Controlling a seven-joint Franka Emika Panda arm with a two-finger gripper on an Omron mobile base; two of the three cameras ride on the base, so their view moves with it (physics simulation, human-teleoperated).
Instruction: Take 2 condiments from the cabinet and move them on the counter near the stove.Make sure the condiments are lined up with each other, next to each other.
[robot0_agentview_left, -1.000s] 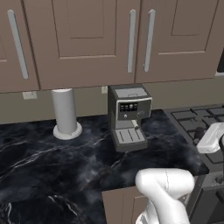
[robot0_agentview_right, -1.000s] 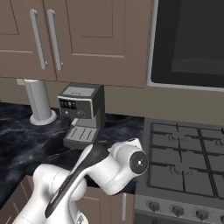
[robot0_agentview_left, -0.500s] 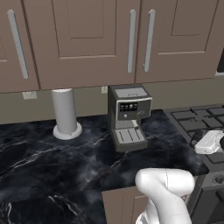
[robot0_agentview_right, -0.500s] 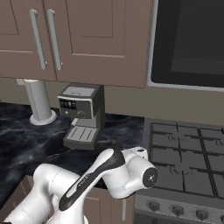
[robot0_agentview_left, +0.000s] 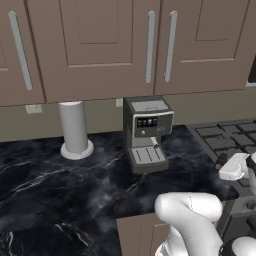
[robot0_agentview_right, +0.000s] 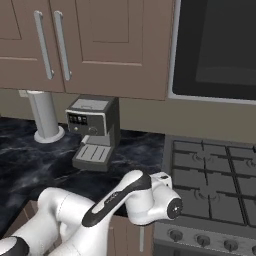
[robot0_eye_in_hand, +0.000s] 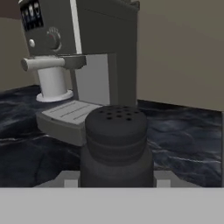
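Note:
A dark grey shaker (robot0_eye_in_hand: 116, 144) with small holes in its top is a condiment, and it rises at the bottom middle of the hand view. My gripper (robot0_eye_in_hand: 114, 180) is shut on it, with a pale fingertip (robot0_eye_in_hand: 66, 180) showing at each side of its base. Whether it rests on the black veined counter (robot0_eye_in_hand: 183, 140) I cannot tell. The brown cabinet (robot0_agentview_left: 100, 45) (robot0_agentview_right: 105, 40) hangs above with its doors closed. The stove (robot0_agentview_right: 215, 175) (robot0_agentview_left: 225, 137) lies to the right of the counter (robot0_agentview_left: 50, 190) (robot0_agentview_right: 30, 160).
A grey coffee machine (robot0_agentview_left: 146, 132) (robot0_agentview_right: 94, 131) (robot0_eye_in_hand: 83, 48) stands just beyond the shaker. A white cylinder on a round base (robot0_agentview_left: 74, 129) (robot0_agentview_right: 46, 117) stands further left at the wall. A dark built-in oven (robot0_agentview_right: 220, 45) sits above the stove. My white arm (robot0_agentview_right: 145, 200) bends low over the counter's front edge.
The arm's elbow has swung right and lower toward the stove's front edge. The white wrist part at the right edge of the left base view has dropped. The jaws stay shut.

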